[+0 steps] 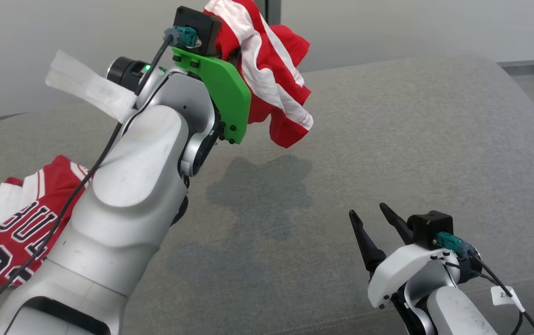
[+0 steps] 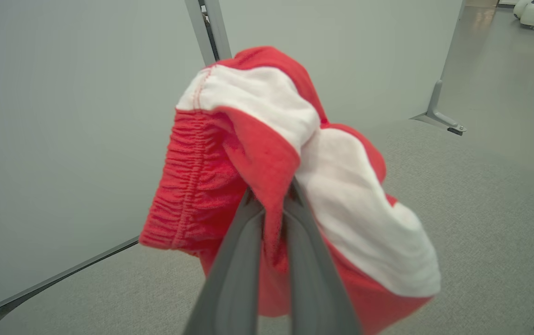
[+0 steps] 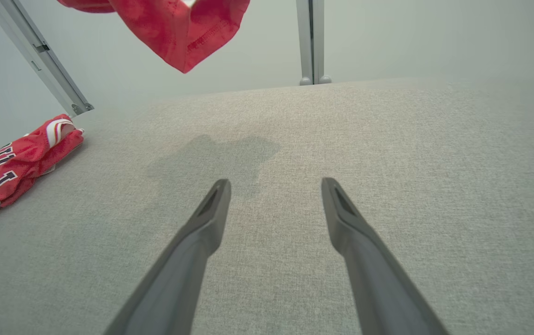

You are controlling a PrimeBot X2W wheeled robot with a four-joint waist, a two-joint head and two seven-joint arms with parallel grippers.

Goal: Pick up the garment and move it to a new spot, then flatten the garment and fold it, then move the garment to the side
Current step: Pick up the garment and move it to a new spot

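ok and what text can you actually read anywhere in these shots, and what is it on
"BU": big letters on the red jersey; the rest of the word is hidden.
"2": number below on the same jersey; the next digit is cut off.
"2": small white tag at the head view's lower right; the rest is too small.
Held red and white garment: no text shows.
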